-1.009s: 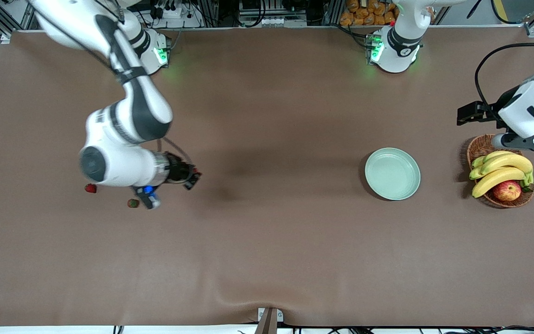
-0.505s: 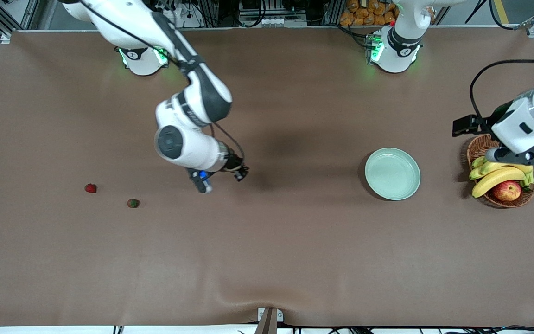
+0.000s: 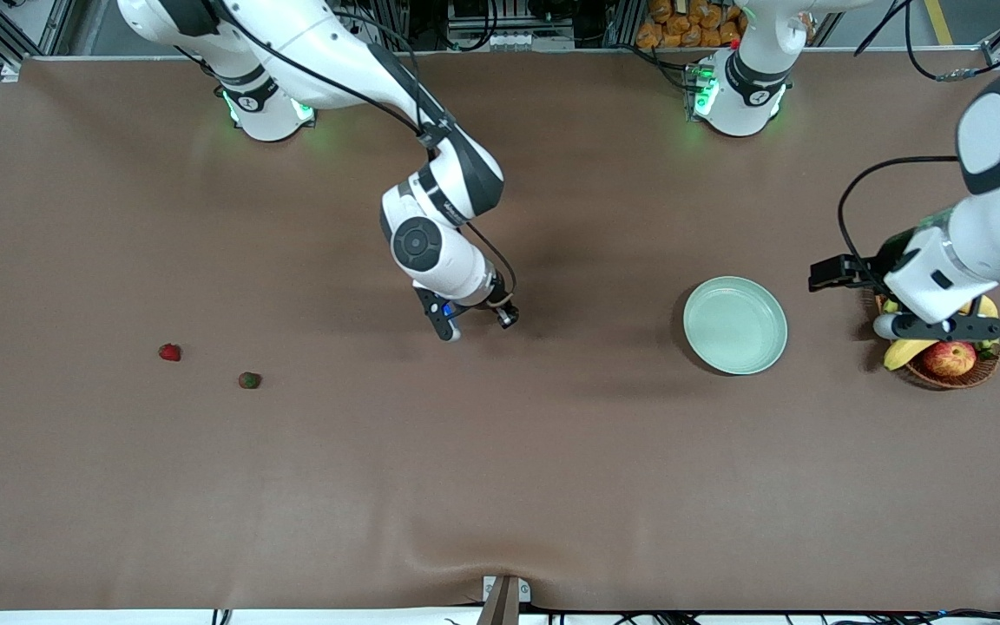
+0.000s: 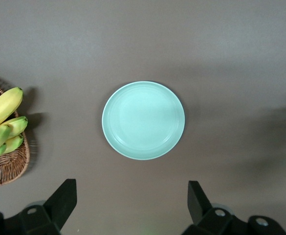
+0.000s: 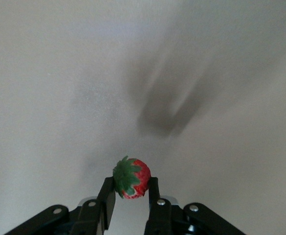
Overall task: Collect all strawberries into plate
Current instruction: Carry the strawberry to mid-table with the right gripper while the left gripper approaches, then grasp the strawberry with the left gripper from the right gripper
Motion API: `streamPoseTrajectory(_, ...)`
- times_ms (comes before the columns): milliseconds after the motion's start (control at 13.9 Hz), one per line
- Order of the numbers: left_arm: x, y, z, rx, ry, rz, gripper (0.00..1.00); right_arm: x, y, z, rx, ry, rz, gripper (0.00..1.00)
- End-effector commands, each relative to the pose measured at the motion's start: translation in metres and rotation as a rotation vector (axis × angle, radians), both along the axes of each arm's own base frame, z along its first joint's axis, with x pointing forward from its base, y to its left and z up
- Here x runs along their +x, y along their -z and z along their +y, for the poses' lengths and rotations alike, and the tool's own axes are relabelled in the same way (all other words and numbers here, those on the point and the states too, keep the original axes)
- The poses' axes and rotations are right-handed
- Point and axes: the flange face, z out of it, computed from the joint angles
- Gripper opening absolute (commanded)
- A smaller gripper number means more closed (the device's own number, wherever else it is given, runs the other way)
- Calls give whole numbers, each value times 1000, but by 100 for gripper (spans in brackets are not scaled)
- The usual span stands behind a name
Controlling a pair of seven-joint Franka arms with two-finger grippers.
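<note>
We carry one strawberry [image 5: 131,178] in our right gripper [image 3: 474,323], the jaws pinched on its sides with the green cap showing between them. That gripper hangs over bare tabletop [image 3: 500,486] near the middle of the front view, about to let the berry go, we judge, short of the plate [image 3: 735,325] at centre right. Pinching the berry by its flanks keeps it from rolling out while the arm swings.

Two more strawberries lie at the lower left of the front view: a bright red strawberry [image 3: 170,351] and, a little lower and toward the middle, a dull one [image 3: 249,379]. Both are well apart from the plate, which holds nothing.

Our left gripper [image 4: 130,200] is moving with jaws spread wide and nothing in them, above the wicker basket [image 3: 969,373] of bananas [image 3: 904,351] and an apple [image 3: 950,358] at the right edge; its wrist view looks straight down on the plate.
</note>
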Motion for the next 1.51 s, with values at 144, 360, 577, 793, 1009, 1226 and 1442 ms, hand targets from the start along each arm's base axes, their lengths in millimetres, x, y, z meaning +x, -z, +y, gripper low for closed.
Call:
streamPoseTrajectory(144, -97, -18, -11, 18, 10, -126, 100, 1, 26, 25, 0, 48, -9, 12)
streamPoseTrajectory(360, -62, -43, -30, 4, -4, -127, 100, -1, 26, 27, 0, 45, -9, 88)
streamPoseTrajectory(577, -25, -64, -73, -5, -49, -55, 100, 5, 13, 31, -2, 16, -41, 100)
streamPoseTrajectory(793, -9, -59, -127, -22, -115, -41, 100, 21, -7, 21, -2, 19, -47, 100)
streamPoseTrajectory(1009, 2, -31, -184, -30, -200, 7, 100, 53, -37, 0, -25, 22, -10, 100)
streamPoseTrajectory(1226, 15, 11, -233, -54, -173, 9, 100, 85, -61, -37, -63, 20, 30, 100)
streamPoseTrajectory(1442, 21, 68, -277, -75, -126, 5, 100, 113, -84, -94, -77, -79, 47, 100)
